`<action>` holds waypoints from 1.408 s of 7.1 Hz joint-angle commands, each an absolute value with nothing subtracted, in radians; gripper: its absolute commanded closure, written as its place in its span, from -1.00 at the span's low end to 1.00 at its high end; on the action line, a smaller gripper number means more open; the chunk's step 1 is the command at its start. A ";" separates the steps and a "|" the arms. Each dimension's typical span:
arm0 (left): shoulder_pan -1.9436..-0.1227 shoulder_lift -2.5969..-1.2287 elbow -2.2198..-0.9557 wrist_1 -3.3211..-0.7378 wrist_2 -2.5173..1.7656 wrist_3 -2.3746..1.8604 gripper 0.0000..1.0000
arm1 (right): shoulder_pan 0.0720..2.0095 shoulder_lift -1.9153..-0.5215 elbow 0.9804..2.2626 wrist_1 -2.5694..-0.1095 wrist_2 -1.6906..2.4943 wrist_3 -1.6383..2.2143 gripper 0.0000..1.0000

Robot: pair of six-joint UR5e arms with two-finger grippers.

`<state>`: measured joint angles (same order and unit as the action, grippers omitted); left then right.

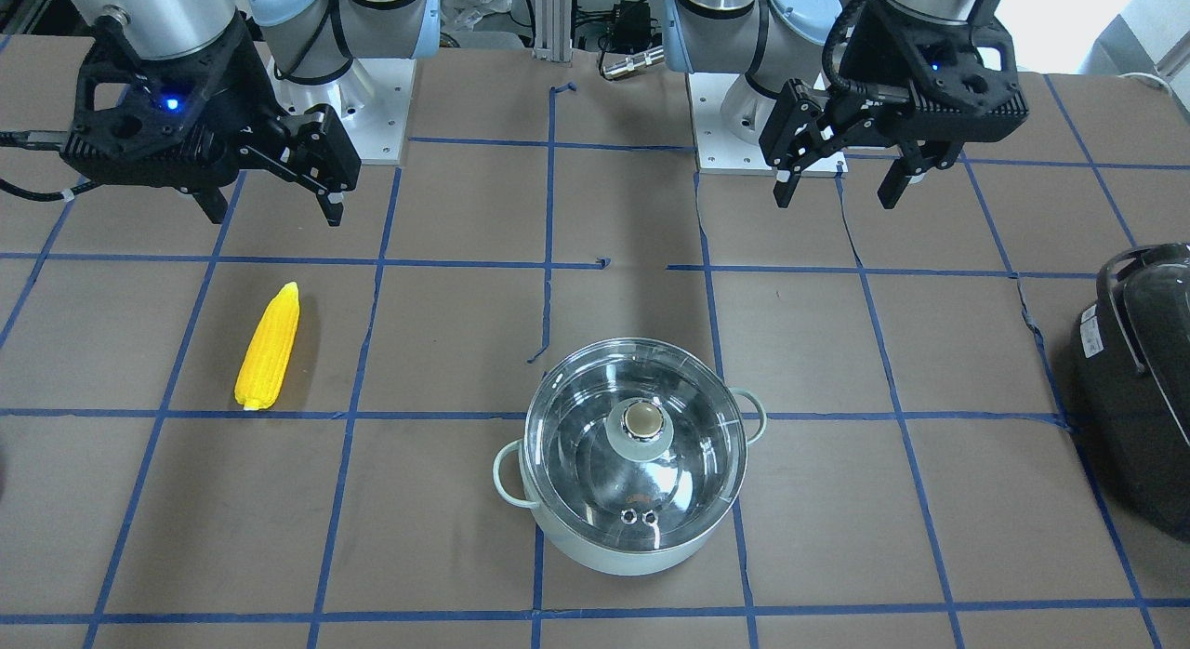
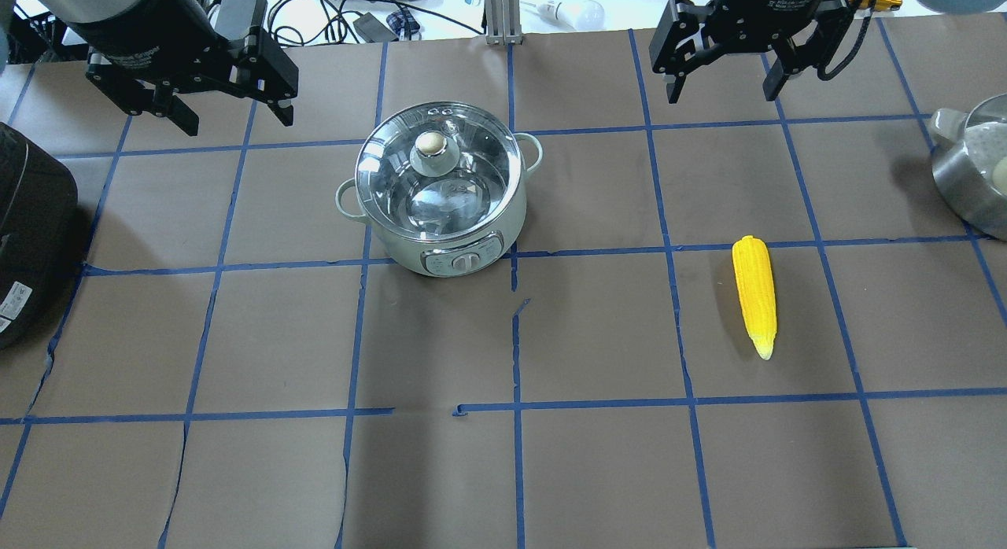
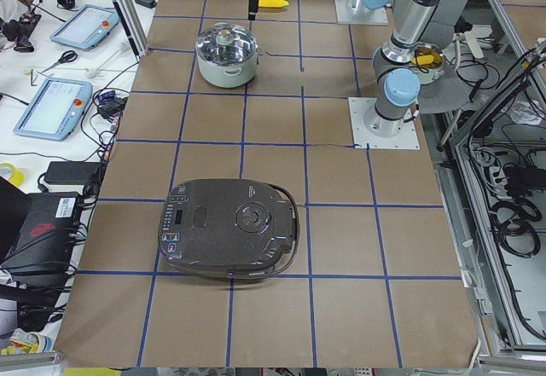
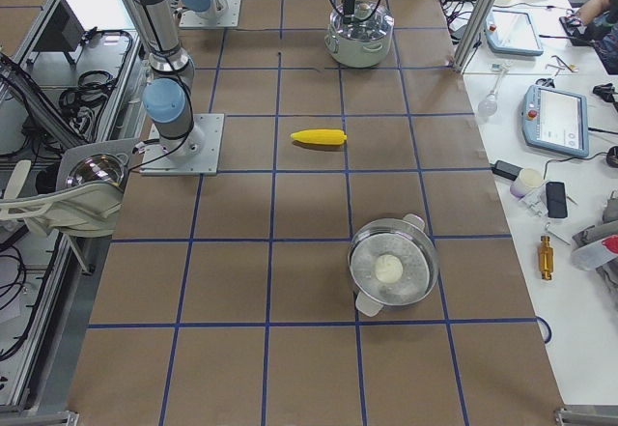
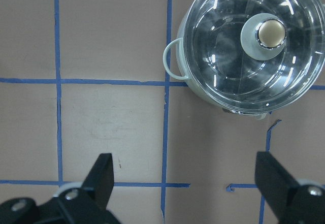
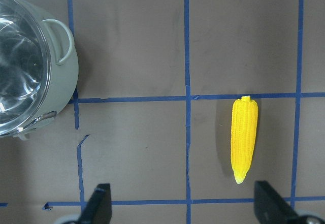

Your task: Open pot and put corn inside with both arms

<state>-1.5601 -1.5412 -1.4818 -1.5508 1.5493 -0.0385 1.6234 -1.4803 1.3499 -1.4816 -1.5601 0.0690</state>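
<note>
The mint-green pot [image 1: 641, 554] stands near the middle of the table, with its glass lid [image 1: 586, 444] on and the brass knob [image 1: 640, 419] on top. It also shows in the overhead view [image 2: 464, 259] and the left wrist view [image 5: 179, 66]. The yellow corn [image 1: 268, 347] lies flat on the robot's right side, also in the overhead view [image 2: 755, 296] and the right wrist view [image 6: 244, 137]. My left gripper [image 1: 841, 179] [image 2: 236, 118] hangs open and empty, high over the table to the left of the pot. My right gripper [image 1: 270, 212] [image 2: 722, 91] is open and empty, high over the table beyond the corn.
A large black appliance [image 2: 27, 234] sits at the table's left edge. A steel pot [image 2: 971, 171] holding a white object stands at the right edge. Blue tape lines grid the brown table. Both arm bases [image 1: 344, 119] are bolted at the robot's side.
</note>
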 commanded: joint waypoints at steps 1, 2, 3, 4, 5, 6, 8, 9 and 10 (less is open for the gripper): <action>-1.560 -1.542 -1.483 -1.552 1.549 -0.038 -1.00 | 1.623 -1.477 1.350 -1.485 -1.560 0.060 -1.00; -1.560 -1.543 -1.482 -1.551 1.549 -0.040 -1.00 | 1.623 -1.477 1.350 -1.488 -1.562 0.057 -1.00; -1.560 -1.542 -1.482 -1.552 1.549 -0.040 -1.00 | 1.623 -1.477 1.350 -1.488 -1.562 0.055 -1.00; -1.560 -1.542 -1.482 -1.551 1.549 -0.038 -1.00 | 1.621 -1.477 1.350 -1.489 -1.562 0.055 -1.00; -1.560 -1.542 -1.482 -1.551 1.549 -0.038 -1.00 | 1.621 -1.479 1.350 -1.489 -1.560 0.055 -1.00; -1.560 -1.543 -1.482 -1.551 1.548 -0.040 -1.00 | 1.618 -1.474 1.350 -1.491 -1.562 0.054 -1.00; -1.560 -1.543 -1.482 -1.551 1.548 -0.038 -1.00 | 1.603 -1.474 1.348 -1.488 -1.554 0.054 -1.00; -1.560 -1.546 -1.482 -1.551 1.548 -0.038 -1.00 | 1.595 -1.477 1.348 -1.488 -1.545 0.054 -1.00; -1.560 -1.543 -1.482 -1.554 1.549 -0.040 -1.00 | 1.595 -1.477 1.348 -1.488 -1.545 0.054 -1.00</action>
